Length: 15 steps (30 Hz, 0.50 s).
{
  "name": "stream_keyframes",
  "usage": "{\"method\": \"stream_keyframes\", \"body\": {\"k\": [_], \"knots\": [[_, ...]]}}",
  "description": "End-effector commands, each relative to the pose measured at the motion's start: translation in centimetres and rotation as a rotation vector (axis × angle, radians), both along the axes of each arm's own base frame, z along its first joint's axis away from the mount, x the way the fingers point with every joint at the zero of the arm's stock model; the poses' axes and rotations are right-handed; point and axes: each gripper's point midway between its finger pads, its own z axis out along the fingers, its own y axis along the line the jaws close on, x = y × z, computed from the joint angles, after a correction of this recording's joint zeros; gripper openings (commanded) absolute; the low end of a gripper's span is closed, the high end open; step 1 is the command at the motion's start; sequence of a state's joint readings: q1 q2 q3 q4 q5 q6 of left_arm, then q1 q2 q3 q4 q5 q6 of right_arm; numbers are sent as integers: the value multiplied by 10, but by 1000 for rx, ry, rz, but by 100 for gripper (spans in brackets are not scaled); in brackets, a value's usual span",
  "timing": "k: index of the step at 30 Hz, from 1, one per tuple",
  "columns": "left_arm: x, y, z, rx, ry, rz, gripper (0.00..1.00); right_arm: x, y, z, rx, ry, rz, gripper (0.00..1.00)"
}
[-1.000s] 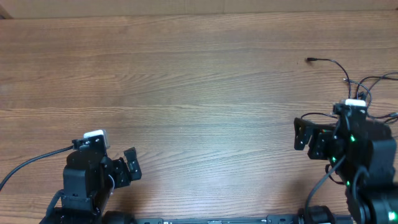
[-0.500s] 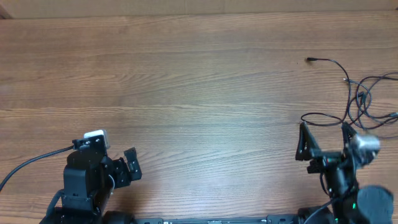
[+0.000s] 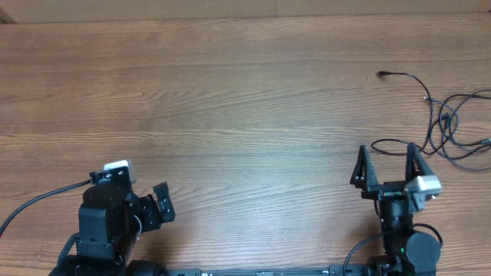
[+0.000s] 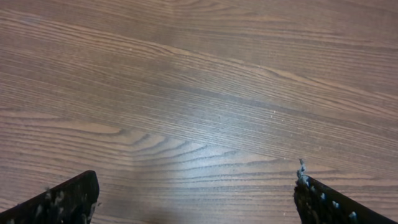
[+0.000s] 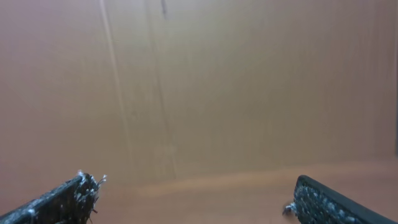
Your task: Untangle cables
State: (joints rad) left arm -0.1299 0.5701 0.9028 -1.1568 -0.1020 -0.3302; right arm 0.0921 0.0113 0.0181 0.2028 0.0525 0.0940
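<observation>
The cables (image 3: pixel 447 121) are thin black cords in a loose tangle on the wooden table at the far right. One strand runs up to a small dark plug (image 3: pixel 381 73), and a loop (image 3: pixel 393 142) lies just beyond my right fingers. My right gripper (image 3: pixel 387 164) is open and empty, with its jaws spread wide just short of that loop. Its wrist view is blurred, shows only brown surface between the fingers (image 5: pixel 59 202), and shows no cable. My left gripper (image 3: pixel 164 204) is open and empty at the front left, far from the cables. In its wrist view the gripper (image 4: pixel 196 200) is over bare wood.
A thicker black arm cable (image 3: pixel 34 203) trails off the left arm to the front left edge. The table's far edge (image 3: pixel 230 18) runs along the top of the overhead view. Some cable strands run off the right edge of that view.
My right arm has swung so its open fingers point at the far side. That uncovered the cable tangle. The left arm has not moved.
</observation>
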Motion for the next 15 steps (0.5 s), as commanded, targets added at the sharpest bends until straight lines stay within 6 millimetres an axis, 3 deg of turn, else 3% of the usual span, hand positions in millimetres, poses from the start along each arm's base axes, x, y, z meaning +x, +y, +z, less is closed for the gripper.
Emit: {"method": "stream_keyframes", "body": {"k": [1, 5, 15], "knots": [[0, 3, 0, 15, -4, 2, 100, 1, 7, -8, -133, 12, 6, 100], [0, 3, 0, 15, -5, 3, 100, 6, 19, -71, -240, 256, 84, 100], [0, 3, 0, 15, -5, 2, 100, 7, 17, -72, -199, 264, 77, 100]]}}
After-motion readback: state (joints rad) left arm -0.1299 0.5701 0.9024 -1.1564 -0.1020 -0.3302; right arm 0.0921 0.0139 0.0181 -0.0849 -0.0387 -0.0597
